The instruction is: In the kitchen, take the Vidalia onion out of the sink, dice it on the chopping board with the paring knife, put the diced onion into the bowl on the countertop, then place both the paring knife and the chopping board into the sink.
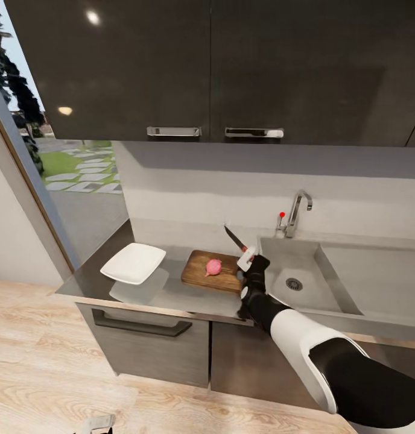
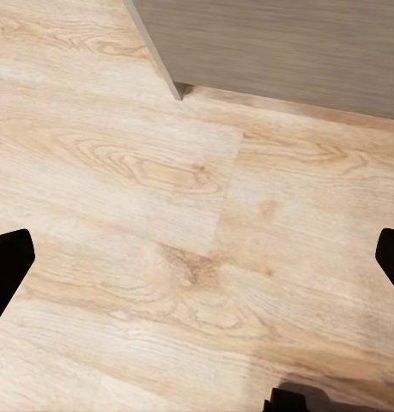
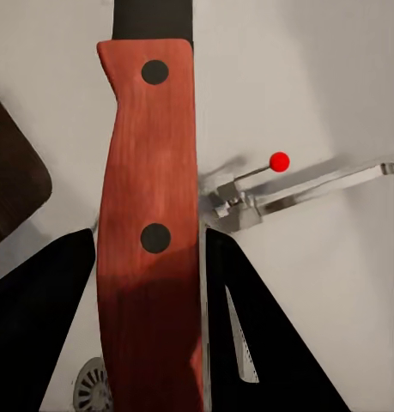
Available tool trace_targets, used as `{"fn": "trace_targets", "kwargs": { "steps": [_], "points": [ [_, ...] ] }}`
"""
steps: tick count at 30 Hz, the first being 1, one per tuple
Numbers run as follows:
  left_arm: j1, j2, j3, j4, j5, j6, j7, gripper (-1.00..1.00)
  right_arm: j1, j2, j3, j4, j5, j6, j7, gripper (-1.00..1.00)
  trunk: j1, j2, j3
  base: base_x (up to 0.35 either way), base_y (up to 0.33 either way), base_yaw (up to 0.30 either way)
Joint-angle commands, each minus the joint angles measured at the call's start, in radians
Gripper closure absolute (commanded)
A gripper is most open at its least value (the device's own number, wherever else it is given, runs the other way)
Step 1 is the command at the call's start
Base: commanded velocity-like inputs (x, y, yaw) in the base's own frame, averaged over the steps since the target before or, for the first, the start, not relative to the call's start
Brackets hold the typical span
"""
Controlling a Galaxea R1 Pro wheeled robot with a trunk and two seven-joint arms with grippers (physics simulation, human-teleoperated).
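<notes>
Right wrist view: right tool (image 3: 149, 257) clamped on paring knife (image 3: 149, 189) handle

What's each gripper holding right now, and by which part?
Right gripper holds the paring knife by its red handle, blade up. Left gripper is open over the floor, holding nothing.

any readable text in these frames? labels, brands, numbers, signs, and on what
None: no readable text on anything in view.
Paring knife, clamped in the right end effector: two dark rivets on the red handle, no brand.
Tap: a red tip on the lever, no lettering.
Upper cabinets: plain fronts and handles.
Bowl, chopping board, onion, sink: unmarked.
</notes>
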Motion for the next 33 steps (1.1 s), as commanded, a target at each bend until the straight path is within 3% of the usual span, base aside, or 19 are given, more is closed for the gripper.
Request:
{"fn": "trace_targets", "kwargs": {
  "steps": [1, 8, 33],
  "points": [
    [-0.001, -0.001, -0.009, 0.003, 0.006, -0.005, 0.001, -1.0, -0.001, 0.0, 0.004, 0.003, 0.015, 0.009, -0.002, 1.0, 0.0, -0.002, -0.002, 0.0, 0.0, 0.0],
    [-0.001, 0.0, -0.009, 0.003, 0.006, -0.005, 0.001, -1.0, -0.001, 0.0, 0.011, 0.014, 0.043, 0.009, -0.002, 1.0, 0.0, -0.002, -0.002, 0.0, 0.0, 0.0],
    [-0.001, 0.001, -0.008, 0.003, 0.005, -0.005, 0.001, -1.0, 0.016, 0.0, 0.013, 0.072, 0.046, -0.02, 0.025, 1.0, 0.0, -0.002, -0.002, 0.077, 0.073, 0.0]
  ]
}}
